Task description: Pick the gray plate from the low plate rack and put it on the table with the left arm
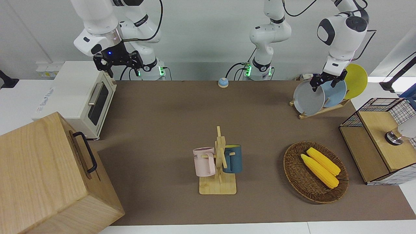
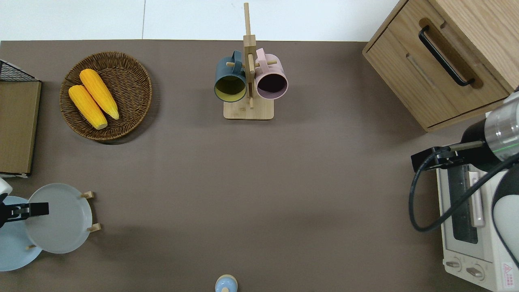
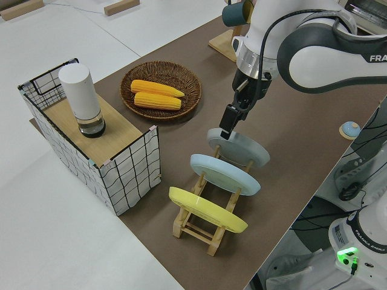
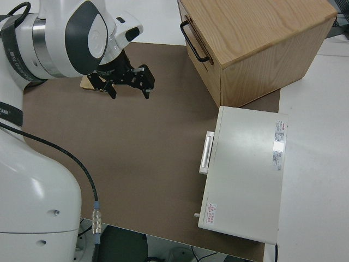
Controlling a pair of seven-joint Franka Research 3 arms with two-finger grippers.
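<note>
The front view looks from across the table [image 1: 169,113] toward both arms' bases and takes in its whole width, while the overhead view looks straight down on the same surface; both share the mug stand [image 1: 218,169] and the corn basket [image 2: 106,95]. The left side view sits raised at the left arm's end, close on the low plate rack [image 3: 208,226] and looking diagonally along the table toward the basket. The right side view looks down past the right arm onto the toaster oven [image 4: 245,174] and wooden cabinet [image 4: 256,43], which the front view also shows.
</note>
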